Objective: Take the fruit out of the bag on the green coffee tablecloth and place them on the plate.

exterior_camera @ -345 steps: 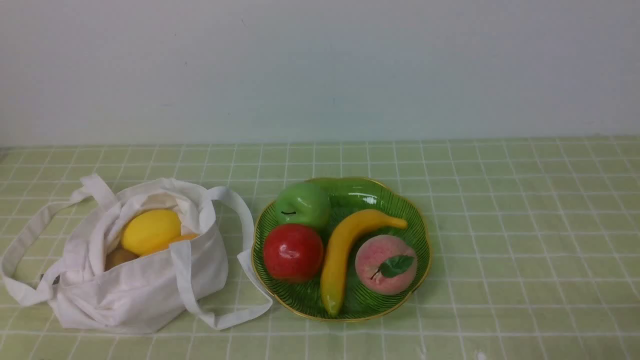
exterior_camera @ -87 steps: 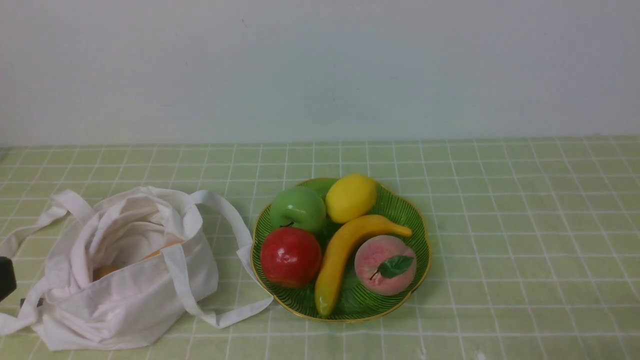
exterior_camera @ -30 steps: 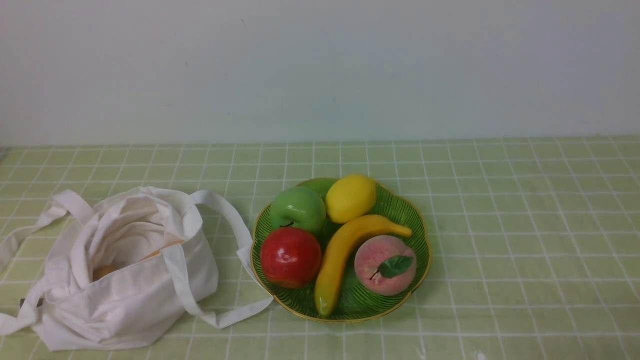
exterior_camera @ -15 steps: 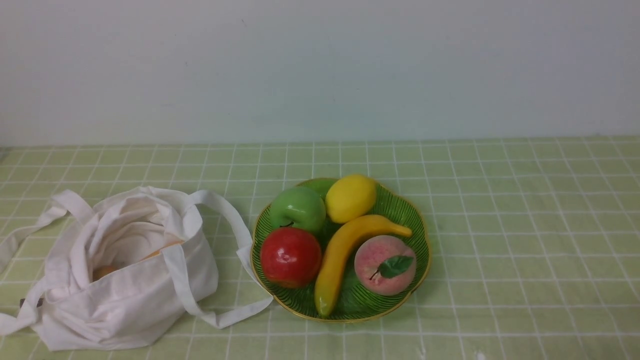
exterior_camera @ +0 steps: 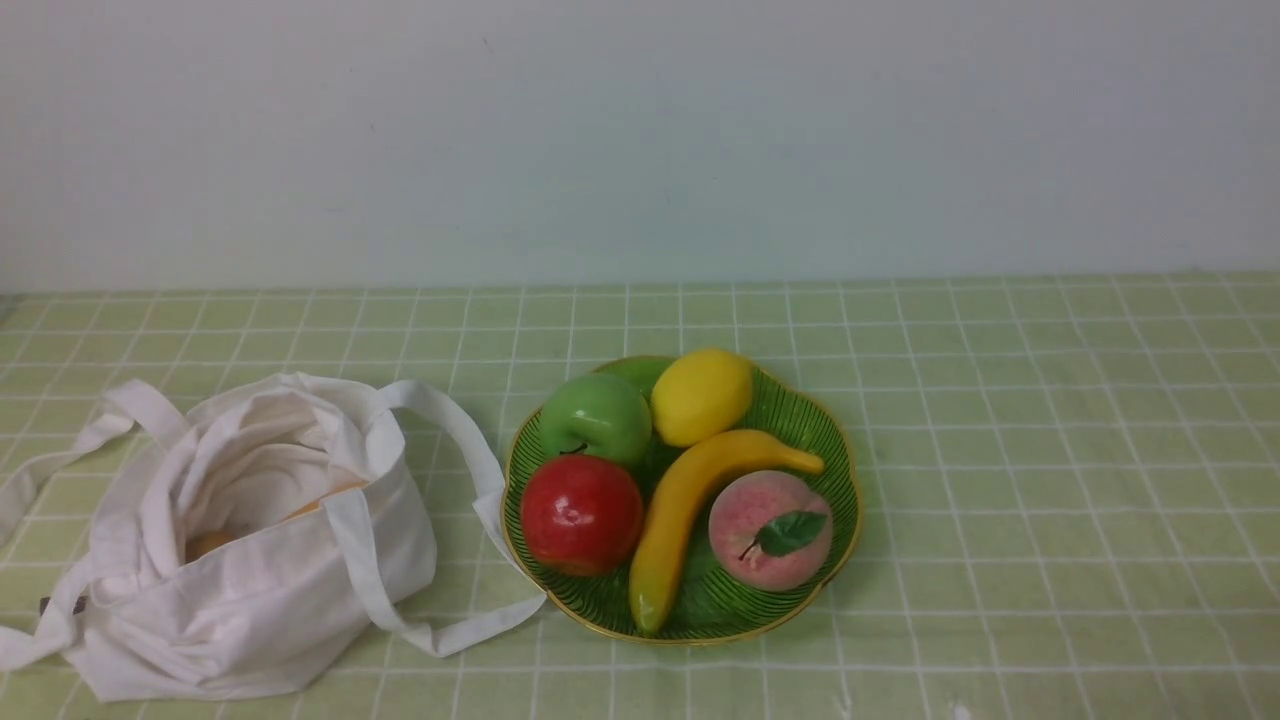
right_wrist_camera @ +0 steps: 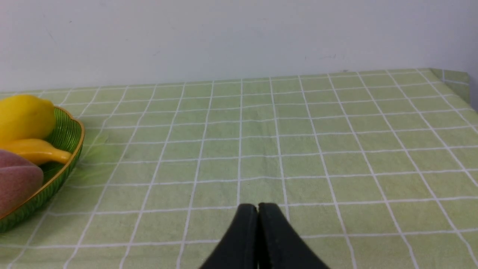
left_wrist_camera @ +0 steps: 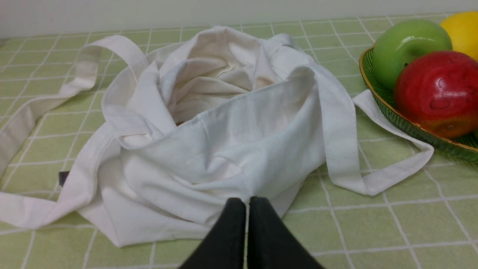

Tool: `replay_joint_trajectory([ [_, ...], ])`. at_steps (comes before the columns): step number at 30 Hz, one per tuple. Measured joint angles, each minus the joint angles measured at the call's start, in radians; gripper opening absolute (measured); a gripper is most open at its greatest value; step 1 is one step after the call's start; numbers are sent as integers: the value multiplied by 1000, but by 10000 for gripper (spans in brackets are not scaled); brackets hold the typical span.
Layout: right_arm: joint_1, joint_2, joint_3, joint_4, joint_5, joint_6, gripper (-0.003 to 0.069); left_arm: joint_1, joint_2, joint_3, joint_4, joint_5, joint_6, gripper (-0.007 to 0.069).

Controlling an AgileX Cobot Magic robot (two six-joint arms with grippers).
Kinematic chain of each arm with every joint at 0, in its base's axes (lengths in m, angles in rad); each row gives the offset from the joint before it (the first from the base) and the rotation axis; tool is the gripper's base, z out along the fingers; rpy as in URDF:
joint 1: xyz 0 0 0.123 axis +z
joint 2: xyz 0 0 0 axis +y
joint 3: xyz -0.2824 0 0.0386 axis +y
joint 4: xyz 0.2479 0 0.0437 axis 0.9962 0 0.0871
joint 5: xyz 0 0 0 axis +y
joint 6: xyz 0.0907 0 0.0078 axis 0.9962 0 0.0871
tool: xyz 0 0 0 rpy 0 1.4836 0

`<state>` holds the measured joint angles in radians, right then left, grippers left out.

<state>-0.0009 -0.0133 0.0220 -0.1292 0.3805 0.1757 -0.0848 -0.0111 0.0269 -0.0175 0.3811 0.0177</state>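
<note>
On the green plate, a yellow lemon beside the banana.

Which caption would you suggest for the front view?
White cloth bag beside a green plate of fruit.

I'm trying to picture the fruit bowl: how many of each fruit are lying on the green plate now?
Green apple: 1
Red apple: 1
Lemon: 1
Banana: 1
Peach: 1
Total on the plate: 5
</note>
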Motion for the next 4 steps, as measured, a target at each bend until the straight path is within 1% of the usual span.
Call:
replay_joint_trajectory([
  [4, 0, 0, 0, 0, 0, 0, -10, 0, 0, 0, 0, 0, 1, -8],
])
